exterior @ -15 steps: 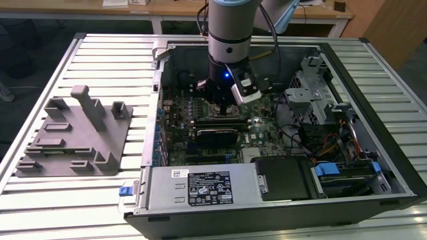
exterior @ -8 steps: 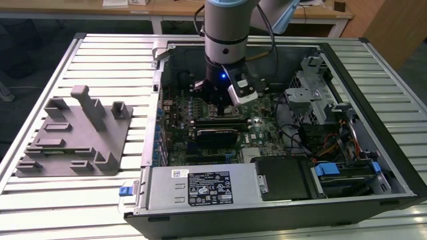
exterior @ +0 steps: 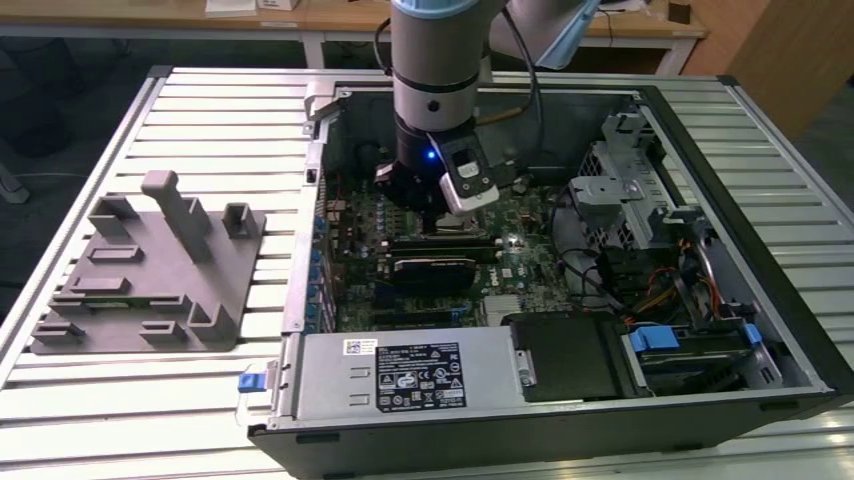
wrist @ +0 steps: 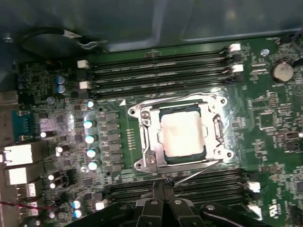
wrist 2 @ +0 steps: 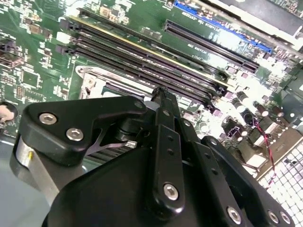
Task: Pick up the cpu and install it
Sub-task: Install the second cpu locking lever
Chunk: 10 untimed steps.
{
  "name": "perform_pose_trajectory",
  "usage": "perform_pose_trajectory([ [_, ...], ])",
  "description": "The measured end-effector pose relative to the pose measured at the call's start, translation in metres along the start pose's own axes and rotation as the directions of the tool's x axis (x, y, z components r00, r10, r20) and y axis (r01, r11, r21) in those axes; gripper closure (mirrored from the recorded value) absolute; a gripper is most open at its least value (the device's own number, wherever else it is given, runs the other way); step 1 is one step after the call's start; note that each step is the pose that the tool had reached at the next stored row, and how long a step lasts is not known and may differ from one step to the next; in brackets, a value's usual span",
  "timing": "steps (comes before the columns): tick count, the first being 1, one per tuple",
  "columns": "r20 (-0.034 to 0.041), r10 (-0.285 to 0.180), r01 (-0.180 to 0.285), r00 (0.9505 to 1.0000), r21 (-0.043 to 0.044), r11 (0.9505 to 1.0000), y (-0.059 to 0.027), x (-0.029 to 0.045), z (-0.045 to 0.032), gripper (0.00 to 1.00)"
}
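Open computer case [exterior: 747,200] holding motherboard [wrist: 265,142]; cpu [wrist: 182,135] seated inside socket frame [wrist: 147,137], between memory slots [wrist: 161,71]. Gripper [wrist: 163,187] pressed together, empty, just beside socket.

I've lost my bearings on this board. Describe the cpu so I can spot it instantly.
Find the open computer case on the slatted table, then the green motherboard inside. The cpu sits in the metal socket frame between banks of long black memory slots: a shiny square plate.
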<state>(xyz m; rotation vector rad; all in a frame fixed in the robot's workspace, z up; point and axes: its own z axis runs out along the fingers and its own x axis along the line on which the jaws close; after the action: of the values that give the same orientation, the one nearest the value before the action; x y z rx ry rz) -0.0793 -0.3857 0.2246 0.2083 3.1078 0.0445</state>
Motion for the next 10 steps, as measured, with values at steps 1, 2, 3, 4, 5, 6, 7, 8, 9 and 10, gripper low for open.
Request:
perform_pose_trajectory([
  [1, -0.0002, 0.000, 0.000, 1.0000, -0.0009, 1.0000, -0.0002, 0.0004, 0.0004, 0.89],
  [2, -0.0005, 0.000, 0.000, 1.0000, -0.0028, 1.0000, -0.0004, 0.0005, 0.0009, 0.89],
  [3, -0.0010, 0.000, 0.000, 1.0000, -0.0058, 1.0000, -0.0009, 0.0006, 0.0016, 0.89],
  [4, -0.0014, 0.000, 0.000, 1.0000, -0.0093, 1.0000, -0.0014, 0.0005, 0.0023, 0.89],
  [5, -0.0020, 0.000, 0.000, 1.0000, -0.0138, 0.9999, -0.0021, 0.0005, 0.0030, 0.89],
  [6, -0.0026, 0.000, 0.000, 1.0000, -0.0183, 0.9998, -0.0031, 0.0003, 0.0037, 0.89],
  [7, -0.0032, 0.000, 0.000, 1.0000, -0.0233, 0.9997, -0.0042, 0.0002, 0.0044, 0.89],
  [8, -0.0039, 0.000, 0.000, 1.0000, -0.0278, 0.9996, -0.0054, 0.0001, 0.0049, 0.89],
  [9, -0.0045, -0.001, 0.000, 1.0000, -0.0322, 0.9995, -0.0064, -0.0001, 0.0054, 0.89],
  [10, -0.0051, -0.001, 0.001, 1.0000, -0.0369, 0.9993, -0.0075, -0.0002, 0.0059, 0.89],
])
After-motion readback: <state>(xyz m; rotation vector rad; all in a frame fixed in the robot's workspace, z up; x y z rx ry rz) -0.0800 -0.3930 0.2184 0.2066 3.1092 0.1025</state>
